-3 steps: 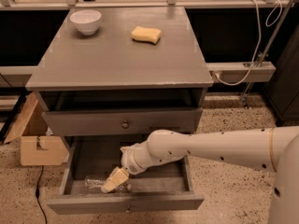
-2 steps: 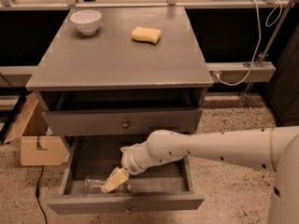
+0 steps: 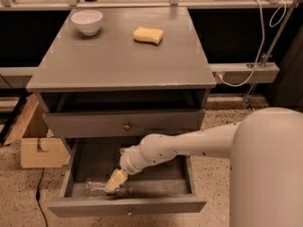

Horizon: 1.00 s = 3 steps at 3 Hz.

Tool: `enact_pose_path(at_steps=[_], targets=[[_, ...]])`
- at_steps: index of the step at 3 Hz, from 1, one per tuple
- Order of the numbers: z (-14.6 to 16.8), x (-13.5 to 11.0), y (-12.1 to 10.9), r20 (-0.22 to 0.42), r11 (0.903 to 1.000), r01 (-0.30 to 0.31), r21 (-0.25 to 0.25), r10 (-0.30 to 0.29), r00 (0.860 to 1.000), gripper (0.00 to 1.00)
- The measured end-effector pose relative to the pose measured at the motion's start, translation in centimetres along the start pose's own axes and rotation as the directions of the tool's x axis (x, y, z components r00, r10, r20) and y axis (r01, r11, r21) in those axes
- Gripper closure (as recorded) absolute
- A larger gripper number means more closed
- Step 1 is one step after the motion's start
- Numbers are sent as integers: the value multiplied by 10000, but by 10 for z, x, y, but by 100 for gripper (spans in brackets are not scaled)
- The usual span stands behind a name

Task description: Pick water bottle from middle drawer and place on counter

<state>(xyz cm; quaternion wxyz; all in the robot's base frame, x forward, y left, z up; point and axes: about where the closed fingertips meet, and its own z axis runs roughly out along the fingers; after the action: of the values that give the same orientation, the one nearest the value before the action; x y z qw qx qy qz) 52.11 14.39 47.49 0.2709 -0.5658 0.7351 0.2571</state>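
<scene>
The middle drawer (image 3: 142, 205) is pulled open at the bottom of the grey cabinet. The water bottle (image 3: 96, 187), clear and crinkly, lies on its side near the drawer's front left. My gripper (image 3: 115, 181) reaches down into the drawer from the right and sits at the bottle's middle, touching or just over it. The white arm hides part of the drawer floor. The counter (image 3: 118, 60) is the flat grey cabinet top above.
A white bowl (image 3: 87, 21) and a yellow sponge (image 3: 148, 35) sit at the back of the counter. A closed drawer front with a dark knob (image 3: 126, 125) hangs above the open drawer. A cardboard box (image 3: 38, 148) stands on the floor at left.
</scene>
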Motion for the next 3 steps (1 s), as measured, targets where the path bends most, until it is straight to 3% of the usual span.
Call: enact_pose_path(at_steps=[3], targets=[[61, 23, -31, -8, 9987, 483, 184, -483, 9988, 0]])
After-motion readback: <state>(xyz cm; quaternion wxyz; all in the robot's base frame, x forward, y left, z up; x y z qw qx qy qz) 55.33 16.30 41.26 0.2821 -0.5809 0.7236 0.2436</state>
